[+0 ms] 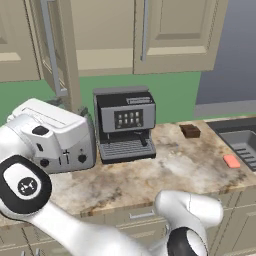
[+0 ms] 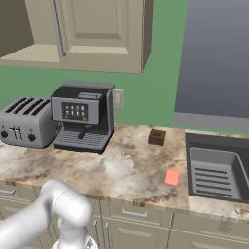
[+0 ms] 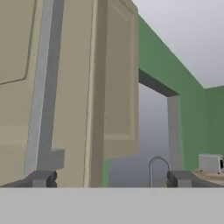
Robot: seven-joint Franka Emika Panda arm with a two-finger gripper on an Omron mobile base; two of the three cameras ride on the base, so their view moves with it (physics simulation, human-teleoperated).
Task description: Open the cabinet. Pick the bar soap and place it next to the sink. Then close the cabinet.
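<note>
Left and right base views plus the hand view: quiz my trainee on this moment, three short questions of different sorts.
1. True or false: the salmon-pink bar soap lies on the marble counter.
2. The small dark brown block sits nearer: A) the silver toaster, B) the dark grey sink?
3. Fill in: the hand is ____, facing a beige cabinet door.

Key: 1 true; 2 B; 3 open.

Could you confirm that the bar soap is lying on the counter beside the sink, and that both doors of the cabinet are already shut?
Not quite. The bar soap does lie on the counter beside the sink, but the cabinet is not fully shut: its left door stands swung open, as the left base view shows. The right door is closed.
</note>
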